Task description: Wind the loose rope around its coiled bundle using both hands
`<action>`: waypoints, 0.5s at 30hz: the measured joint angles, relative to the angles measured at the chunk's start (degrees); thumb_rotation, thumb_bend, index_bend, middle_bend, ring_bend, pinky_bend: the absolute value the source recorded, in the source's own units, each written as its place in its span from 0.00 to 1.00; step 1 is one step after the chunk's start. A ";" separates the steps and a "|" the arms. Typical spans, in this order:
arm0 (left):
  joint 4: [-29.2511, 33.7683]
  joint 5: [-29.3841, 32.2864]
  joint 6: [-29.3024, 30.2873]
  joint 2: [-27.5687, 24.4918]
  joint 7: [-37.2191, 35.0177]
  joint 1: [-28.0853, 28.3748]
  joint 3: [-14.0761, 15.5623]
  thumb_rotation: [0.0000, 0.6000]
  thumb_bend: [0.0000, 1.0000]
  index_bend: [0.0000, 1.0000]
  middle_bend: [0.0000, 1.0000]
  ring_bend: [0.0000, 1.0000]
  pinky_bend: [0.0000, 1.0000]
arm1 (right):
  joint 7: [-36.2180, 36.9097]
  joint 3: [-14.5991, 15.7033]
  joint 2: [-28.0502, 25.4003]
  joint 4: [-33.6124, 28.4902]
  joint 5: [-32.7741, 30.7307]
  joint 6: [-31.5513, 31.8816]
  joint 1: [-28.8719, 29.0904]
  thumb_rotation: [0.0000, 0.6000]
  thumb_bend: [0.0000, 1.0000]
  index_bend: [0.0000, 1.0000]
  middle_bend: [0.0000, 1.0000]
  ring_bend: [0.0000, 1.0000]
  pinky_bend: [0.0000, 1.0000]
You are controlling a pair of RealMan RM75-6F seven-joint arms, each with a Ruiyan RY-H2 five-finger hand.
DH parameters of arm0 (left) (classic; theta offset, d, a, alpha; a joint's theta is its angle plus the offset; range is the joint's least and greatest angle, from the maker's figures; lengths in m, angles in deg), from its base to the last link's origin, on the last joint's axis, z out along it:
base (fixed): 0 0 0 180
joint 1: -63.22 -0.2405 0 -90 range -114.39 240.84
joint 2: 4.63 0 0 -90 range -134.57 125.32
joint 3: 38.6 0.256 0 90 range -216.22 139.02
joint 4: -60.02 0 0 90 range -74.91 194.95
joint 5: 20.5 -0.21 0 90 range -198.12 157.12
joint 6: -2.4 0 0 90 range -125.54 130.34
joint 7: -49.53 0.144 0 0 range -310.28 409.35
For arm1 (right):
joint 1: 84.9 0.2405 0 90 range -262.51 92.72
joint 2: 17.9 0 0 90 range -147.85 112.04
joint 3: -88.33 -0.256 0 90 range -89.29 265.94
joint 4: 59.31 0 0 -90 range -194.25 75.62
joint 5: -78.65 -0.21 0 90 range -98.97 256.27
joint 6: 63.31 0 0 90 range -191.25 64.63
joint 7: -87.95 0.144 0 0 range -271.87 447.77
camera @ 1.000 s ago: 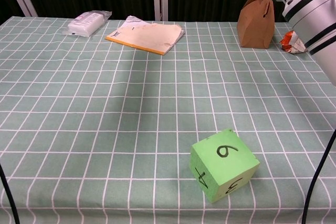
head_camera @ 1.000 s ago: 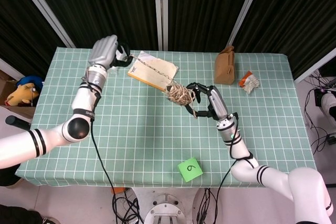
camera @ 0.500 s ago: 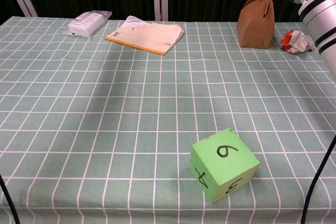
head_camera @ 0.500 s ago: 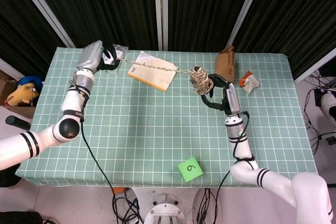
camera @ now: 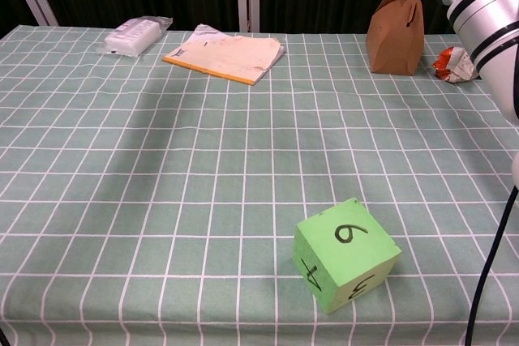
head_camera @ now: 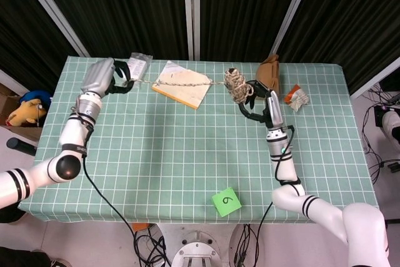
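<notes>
In the head view, the coiled rope bundle point(head_camera: 235, 84), tan and knobbly, is held up off the table by my right hand point(head_camera: 255, 97), near the brown bag. A loose strand of rope point(head_camera: 178, 82) runs taut from the bundle leftward to my left hand point(head_camera: 111, 77), which grips its end high over the table's far left. The chest view shows only my right forearm point(camera: 486, 6) at the top right; neither hand nor the rope appears there.
A yellow-edged notepad point(head_camera: 182, 83) point(camera: 227, 55) lies under the strand. A white packet point(head_camera: 139, 61) point(camera: 135, 34) sits far left, a brown paper bag point(head_camera: 269, 75) point(camera: 396, 27) and a crumpled wrapper point(head_camera: 296, 97) point(camera: 454, 63) far right. A green cube point(head_camera: 226, 202) point(camera: 344, 254) rests near the front edge.
My right hand has carried the bundle level toward the brown bag. My left hand has swung further left, pulling the strand straight and taut.
</notes>
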 measured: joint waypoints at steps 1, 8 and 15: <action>1.08 -1.34 0.73 -0.34 0.16 -0.35 0.21 1.00 0.54 0.82 0.49 0.45 0.56 | -1.03 -0.10 0.30 0.90 -0.14 -0.58 0.46 1.00 0.68 0.87 0.65 0.64 0.82; 10.63 -15.21 11.99 -1.73 2.89 -3.27 1.29 1.00 0.54 0.82 0.48 0.44 0.56 | -6.71 -0.81 3.39 8.77 -0.19 -5.34 6.19 1.00 0.68 0.87 0.65 0.64 0.82; 15.59 -32.08 28.41 1.74 13.40 -4.88 2.81 1.00 0.54 0.82 0.47 0.43 0.54 | -9.18 -2.81 4.95 10.23 -2.08 -9.64 9.73 1.00 0.68 0.87 0.65 0.64 0.82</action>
